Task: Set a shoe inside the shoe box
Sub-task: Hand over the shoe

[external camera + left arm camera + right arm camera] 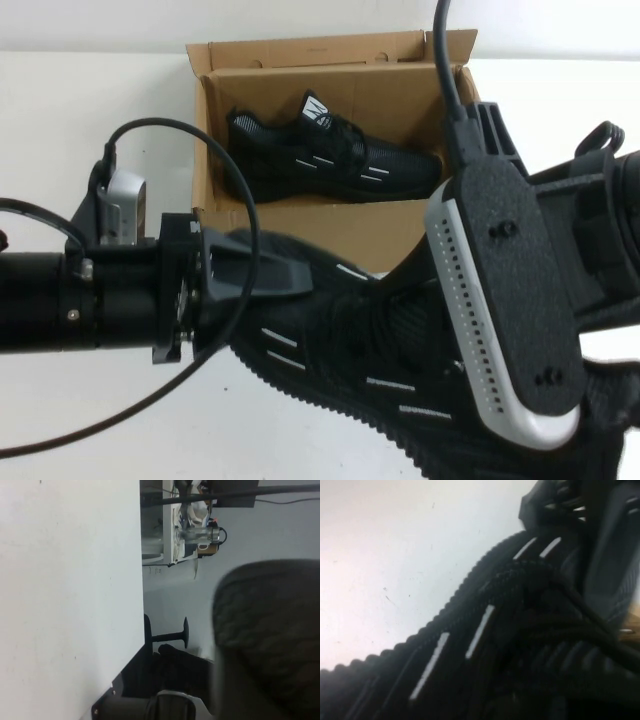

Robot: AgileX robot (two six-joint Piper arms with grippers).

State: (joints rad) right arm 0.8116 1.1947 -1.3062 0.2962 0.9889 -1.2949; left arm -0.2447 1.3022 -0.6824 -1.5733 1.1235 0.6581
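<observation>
The box (pixel 330 130) stands open on the white table (pixel 60 120), its lid flap up at the far side. One black shoe (pixel 330 158) already lies inside it, on its side, white tongue tag showing.

A second shoe (pixel 340 345) is up in the air just in front of the box, on the near side, black knit with short white dashes. Both arms meet at it. The left gripper (pixel 275 275) reaches in from the left of the box's front wall and its dark fingers lie against one end of this shoe; whether they grip it or only touch it cannot be told. In the left wrist view a blurred dark ribbed mass, probably the shoe's sole (pixel 267 640), fills one side, with the table edge and the room beyond.

The right gripper itself is hidden in the high view behind the right arm's wrist camera (pixel 505 300), over the shoe, in front of the box's right corner. It is closed. The right wrist view shows the laces (pixel 545 610) and dashes very close up, so it is right at the shoe; a grip cannot be confirmed.
</observation>
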